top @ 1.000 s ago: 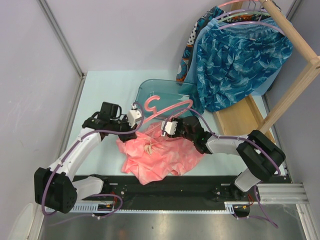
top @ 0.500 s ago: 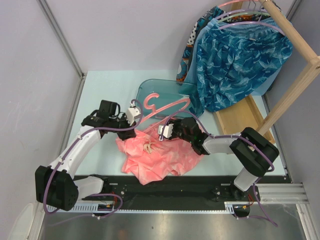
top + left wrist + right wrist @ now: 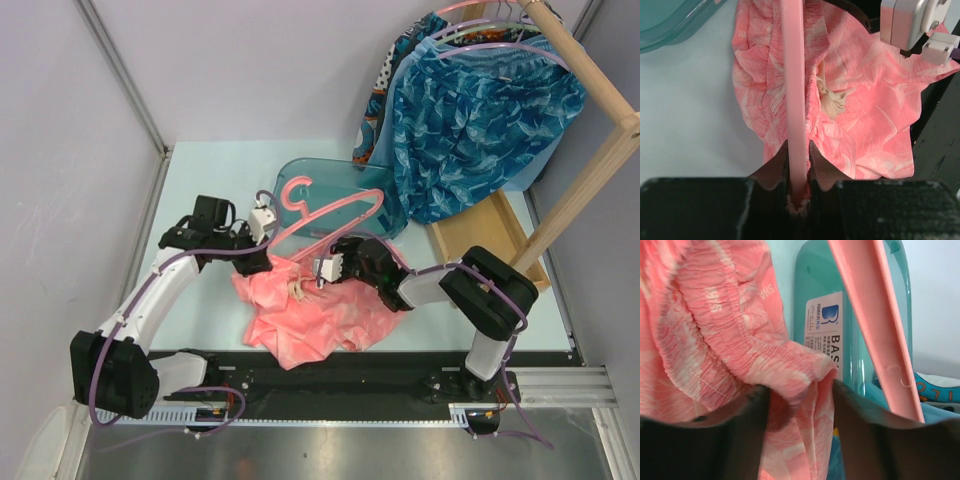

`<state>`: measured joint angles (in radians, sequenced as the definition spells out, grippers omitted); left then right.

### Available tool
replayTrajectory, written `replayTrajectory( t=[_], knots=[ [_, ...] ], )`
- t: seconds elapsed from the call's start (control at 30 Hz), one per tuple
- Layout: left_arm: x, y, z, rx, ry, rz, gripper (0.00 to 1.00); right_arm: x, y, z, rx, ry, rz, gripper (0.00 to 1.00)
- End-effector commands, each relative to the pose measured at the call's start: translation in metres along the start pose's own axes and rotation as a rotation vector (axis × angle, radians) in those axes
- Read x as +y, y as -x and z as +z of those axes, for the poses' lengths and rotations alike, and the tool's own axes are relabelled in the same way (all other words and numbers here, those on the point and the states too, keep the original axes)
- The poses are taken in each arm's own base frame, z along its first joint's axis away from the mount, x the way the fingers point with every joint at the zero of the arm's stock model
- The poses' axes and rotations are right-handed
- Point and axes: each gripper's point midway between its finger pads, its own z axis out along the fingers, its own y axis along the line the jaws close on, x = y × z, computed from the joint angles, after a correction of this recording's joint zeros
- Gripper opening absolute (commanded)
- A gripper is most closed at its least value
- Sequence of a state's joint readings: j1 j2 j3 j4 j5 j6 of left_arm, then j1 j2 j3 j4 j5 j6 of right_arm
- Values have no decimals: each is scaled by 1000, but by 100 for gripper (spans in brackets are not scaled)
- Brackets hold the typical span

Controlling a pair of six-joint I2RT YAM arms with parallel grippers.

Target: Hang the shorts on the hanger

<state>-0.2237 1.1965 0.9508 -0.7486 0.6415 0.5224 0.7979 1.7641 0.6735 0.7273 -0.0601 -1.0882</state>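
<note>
**Hidden or cut off.** In the left wrist view the hanger [image 3: 792,75] runs off the top edge, so its hook does not show there. The right wrist view shows only one of its bars, cut at both ends. In the top view my right arm covers the upper right part of the shorts [image 3: 320,320].

**Pose.** My left arm reaches forward, then bends toward 3 o'clock. My left gripper [image 3: 268,232] is narrow, clamped on a hanger bar. My right arm folds low toward 9 o'clock. My right gripper [image 3: 322,268] is closing on a raised fold of the elastic waistband.

**Location.** The shorts lie on the table [image 3: 200,180], at 5 o'clock from my left gripper and directly under my right. The hanger is tilted above them, with its hook at 12 o'clock over the teal bin [image 3: 340,178].
</note>
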Motion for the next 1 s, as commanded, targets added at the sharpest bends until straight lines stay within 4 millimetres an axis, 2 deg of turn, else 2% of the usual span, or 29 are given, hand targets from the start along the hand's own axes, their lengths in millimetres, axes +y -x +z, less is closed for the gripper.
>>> replayTrajectory(
  t=[0.0, 0.07, 0.1, 0.13, 0.17, 0.2, 0.23, 0.27, 0.3, 0.33, 0.37, 0.4, 0.43, 0.53, 0.6, 0.63, 0.7, 0.77, 0.8, 0.83, 0.87, 0.93, 0.97],
  knots=[
    [-3, 24, -10, -79, -14, 20, 0, -34, 12, -3, -25, -135, -30, 40],
    [0, 23, -13, -81, -8, 6, 1, -45, 18, -11, -26, -150, 4, 24],
    [0, 22, -15, -83, -7, 5, 1, -48, 20, -15, -29, -153, 19, 8],
    [0, 22, -17, -89, -8, 4, 0, -54, 18, -21, -5, -170, 49, 0],
    [4, 22, -20, -96, 6, 0, 0, -48, 12, -25, 28, -138, 66, 0],
    [5, 21, -22, -99, 9, 2, 1, -61, 18, -37, 23, -162, 89, 0],
    [6, 20, -26, -103, 16, 15, 0, -61, 16, -42, 37, -152, 118, 0],
    [8, 20, -30, -112, 24, 12, 0, -50, 8, -49, 81, -101, 168, 0],
    [9, 20, -33, -121, 28, 19, 0, -60, 7, -61, 96, -122, 203, 0],
    [11, 20, -39, -133, 47, 35, 0, -61, 3, -68, 117, -122, 236, 0],
    [10, 20, -42, -146, 44, 46, 0, -48, -6, -75, 168, -74, 292, 0],
    [10, 18, -44, -148, 49, 55, 0, -55, -10, -86, 185, -90, 322, 0],
    [12, 18, -50, -164, 75, 73, 1, -46, -18, -93, 230, -60, 348, 0],
    [9, 13, -54, -188, 75, 102, 0, -49, -34, -110, 305, -90, 483, 0],
    [11, 7, -61, -212, 97, 106, 0, -39, -46, -122, 378, -67, 576, 0],
    [14, 3, -66, -217, 109, 127, 0, -40, -57, -127, 410, -78, 614, 0],
    [7, 0, -70, -233, 88, 172, 0, -35, -63, -132, 442, -60, 706, 0],
    [1, -11, -72, -209, 76, 237, 0, -35, -79, -138, 496, -65, 777, 0],
    [-9, -19, -72, -193, 59, 242, 0, -43, -77, -136, 480, -66, 816, 0],
    [-11, -23, -73, -187, 56, 320, 1, -46, -77, -136, 481, -77, 871, 0],
    [-13, -28, -73, -173, 54, 342, 0, -48, -85, -138, 502, -84, 902, 0],
    [-16, -40, -74, -141, 65, 382, 1, -60, -85, -138, 490, -108, 941, 0],
    [-17, -44, -74, -129, 65, 398, 0, -63, -92, -140, 507, -120, 959, 0]
  ],
)
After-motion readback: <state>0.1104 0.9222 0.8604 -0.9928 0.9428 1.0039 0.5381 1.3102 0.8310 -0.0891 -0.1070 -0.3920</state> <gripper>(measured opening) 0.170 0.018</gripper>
